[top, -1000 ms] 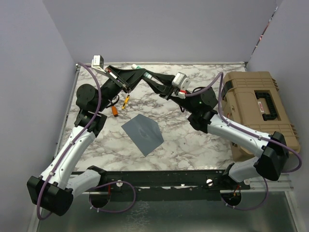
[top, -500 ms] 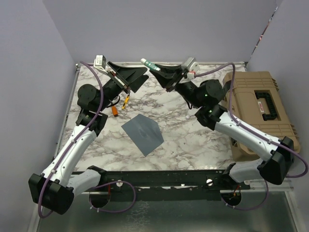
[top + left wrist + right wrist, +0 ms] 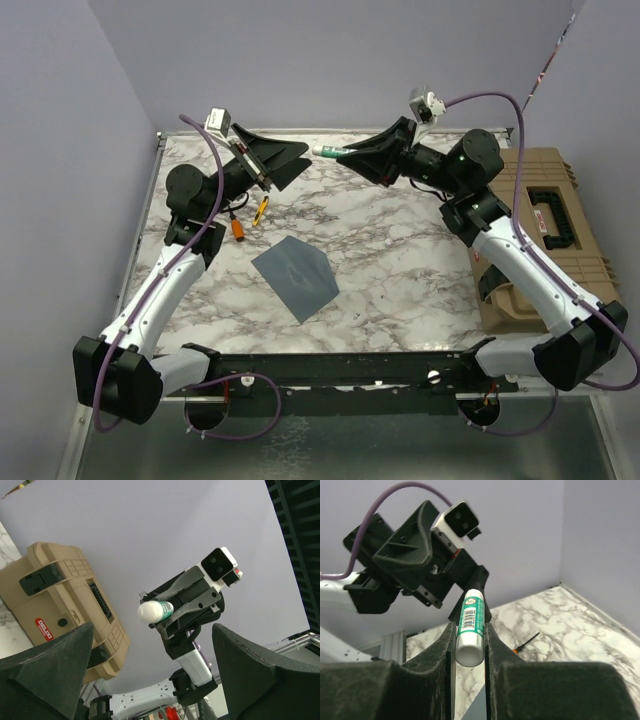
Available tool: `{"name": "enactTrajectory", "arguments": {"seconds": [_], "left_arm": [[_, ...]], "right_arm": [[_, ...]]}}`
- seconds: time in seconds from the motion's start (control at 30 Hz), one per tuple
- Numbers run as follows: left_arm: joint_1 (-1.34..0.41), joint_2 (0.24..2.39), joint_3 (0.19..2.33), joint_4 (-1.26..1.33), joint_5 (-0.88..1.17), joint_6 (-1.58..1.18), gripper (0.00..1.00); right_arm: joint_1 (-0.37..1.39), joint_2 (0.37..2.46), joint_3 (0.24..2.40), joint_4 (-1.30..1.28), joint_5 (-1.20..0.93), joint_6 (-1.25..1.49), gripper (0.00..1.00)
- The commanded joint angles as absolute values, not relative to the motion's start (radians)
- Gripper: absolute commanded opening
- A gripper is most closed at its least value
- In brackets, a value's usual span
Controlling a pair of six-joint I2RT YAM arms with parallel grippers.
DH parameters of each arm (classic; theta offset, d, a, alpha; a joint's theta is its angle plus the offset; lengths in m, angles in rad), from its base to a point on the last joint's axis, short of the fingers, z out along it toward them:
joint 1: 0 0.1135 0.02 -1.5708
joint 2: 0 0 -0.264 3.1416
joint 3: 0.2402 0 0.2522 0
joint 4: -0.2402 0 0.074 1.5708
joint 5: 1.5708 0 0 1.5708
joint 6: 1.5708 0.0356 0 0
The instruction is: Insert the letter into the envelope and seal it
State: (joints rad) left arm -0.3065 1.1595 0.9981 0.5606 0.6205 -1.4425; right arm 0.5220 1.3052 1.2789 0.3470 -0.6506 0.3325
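Observation:
The grey-blue envelope point(image 3: 296, 276) lies flat on the marble table, in the middle towards the front, and a corner of it point(image 3: 477, 710) shows far below the right jaws. The letter is out of view. A green-and-white glue stick point(image 3: 328, 151) point(image 3: 471, 620) point(image 3: 152, 611) is held high above the back of the table. My right gripper point(image 3: 352, 155) point(image 3: 470, 630) is shut on it, its tip pointing left. My left gripper point(image 3: 285, 160) point(image 3: 153, 625) faces it from the left, raised, wide open, holding nothing, a short gap away.
A tan hard case point(image 3: 540, 230) point(image 3: 65, 595) fills the table's right side under the right arm. Two small orange-handled tools point(image 3: 240, 225) point(image 3: 260, 208) lie at the back left below the left gripper. Purple walls close the left, back and right.
The left gripper opened and let go of the glue stick. The right gripper, still shut on it, pulled away to the right.

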Motion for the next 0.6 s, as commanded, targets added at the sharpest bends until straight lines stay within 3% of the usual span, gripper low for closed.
{"name": "enactTrajectory", "arguments": {"seconds": [0.0,0.07,0.13,0.37,0.57], "left_arm": [[-0.298,1.169,1.008,0.604,0.706,-1.467,0.99],[-0.298,1.173,1.007,0.606,0.728,-1.474,0.97],[-0.298,1.176,1.007,0.606,0.743,-1.485,0.89],[-0.299,1.183,1.0,0.612,0.78,-1.534,0.48],[-0.299,1.181,1.007,0.614,0.792,-1.549,0.44]], "right_arm": [[0.515,1.342,1.344,0.267,-0.873,0.365,0.01],[0.515,1.36,1.351,0.284,-0.9,0.382,0.01],[0.515,1.379,1.361,0.288,-0.922,0.389,0.0],[0.515,1.423,1.379,0.331,-0.954,0.372,0.01],[0.515,1.451,1.396,0.365,-0.945,0.363,0.01]]}}
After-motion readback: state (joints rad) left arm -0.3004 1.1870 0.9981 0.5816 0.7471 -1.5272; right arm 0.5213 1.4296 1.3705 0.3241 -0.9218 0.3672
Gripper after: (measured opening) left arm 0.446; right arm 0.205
